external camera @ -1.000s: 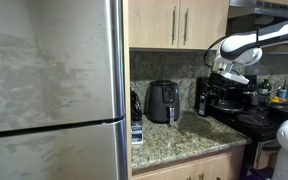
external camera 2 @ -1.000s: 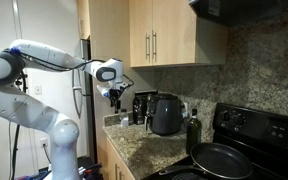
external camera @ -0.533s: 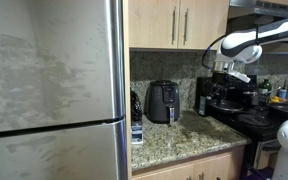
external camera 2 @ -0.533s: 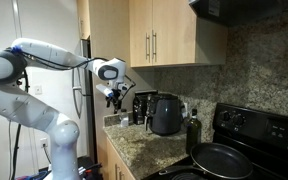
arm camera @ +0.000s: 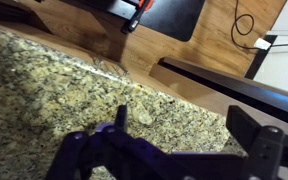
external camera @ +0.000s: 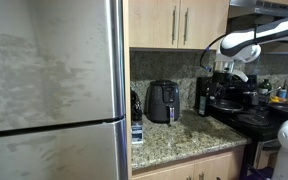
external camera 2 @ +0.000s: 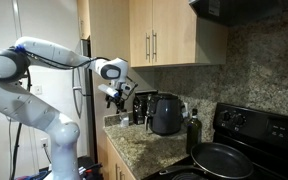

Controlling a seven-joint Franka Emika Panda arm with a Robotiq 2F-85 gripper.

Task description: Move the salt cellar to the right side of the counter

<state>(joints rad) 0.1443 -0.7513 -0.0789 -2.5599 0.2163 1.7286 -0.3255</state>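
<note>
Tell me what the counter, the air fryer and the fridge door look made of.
The counter: likely polished granite or similar stone, by its speckled beige-brown grain. The air fryer: probably black plastic, smooth with a dull sheen. The fridge door: apparently brushed stainless steel, by its grey streaky reflections.

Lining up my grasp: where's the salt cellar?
In an exterior view, the salt cellar stands on the counter beside the fridge, left of the air fryer.

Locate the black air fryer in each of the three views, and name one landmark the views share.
Exterior view: the black air fryer stands mid-frame on the counter.
Exterior view: the black air fryer sits right of centre, below the cabinets.
Wrist view: not in it.
Shared landmark: the speckled granite counter.
</note>
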